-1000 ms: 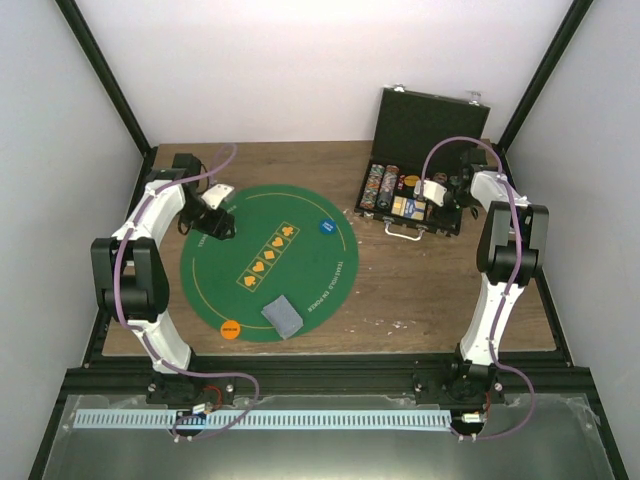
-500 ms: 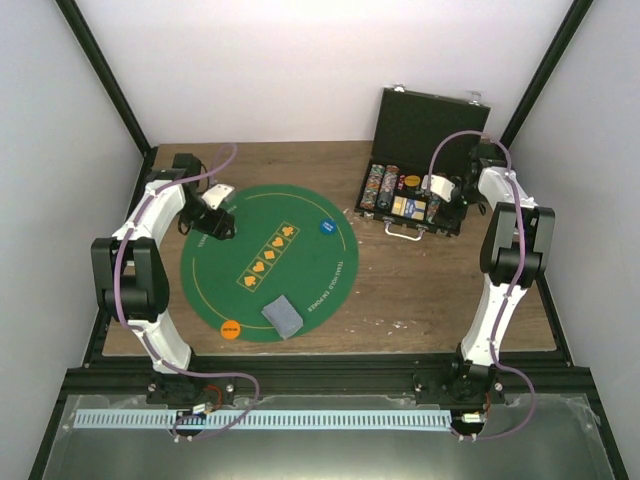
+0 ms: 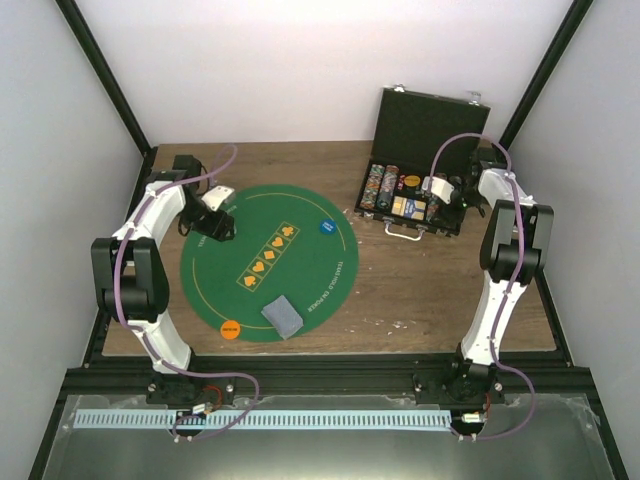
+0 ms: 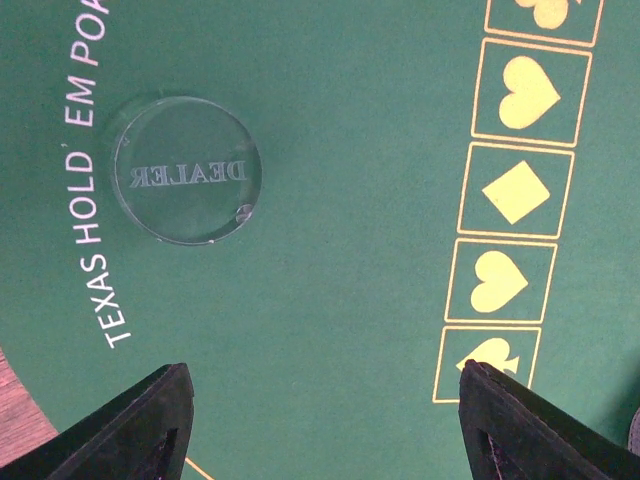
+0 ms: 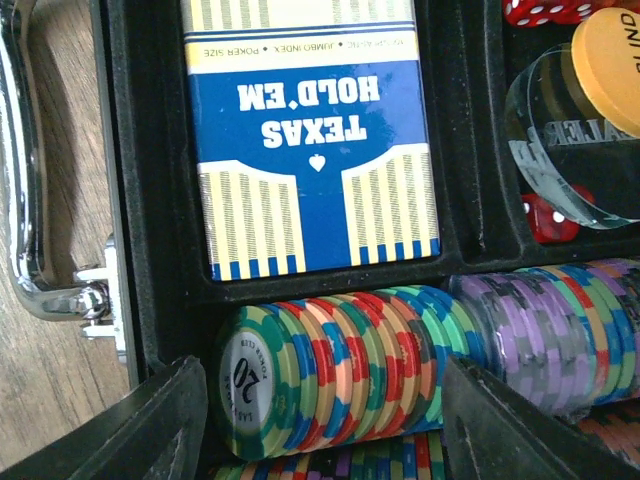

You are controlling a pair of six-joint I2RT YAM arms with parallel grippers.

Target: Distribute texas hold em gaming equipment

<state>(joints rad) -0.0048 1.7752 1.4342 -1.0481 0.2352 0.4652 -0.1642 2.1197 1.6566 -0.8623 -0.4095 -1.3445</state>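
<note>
Overhead, green mat [image 3: 300, 200] holds cards [image 3: 282, 316], orange disc [image 3: 230, 327], blue disc [image 3: 326, 227]; black case [image 3: 430, 120] far right. Right gripper [image 5: 325, 420] (spread, empty) hangs over its striped chips [image 5: 340, 365]; the left wrist view shows a clear dealer button [image 4: 187, 168] by the wide, empty left gripper [image 4: 322, 400].

A clear dealer disc [image 4: 187, 183] lay flat ahead of the left jaws; striped chips [image 5: 340, 365] stood edgewise just ahead of the right jaws.
</note>
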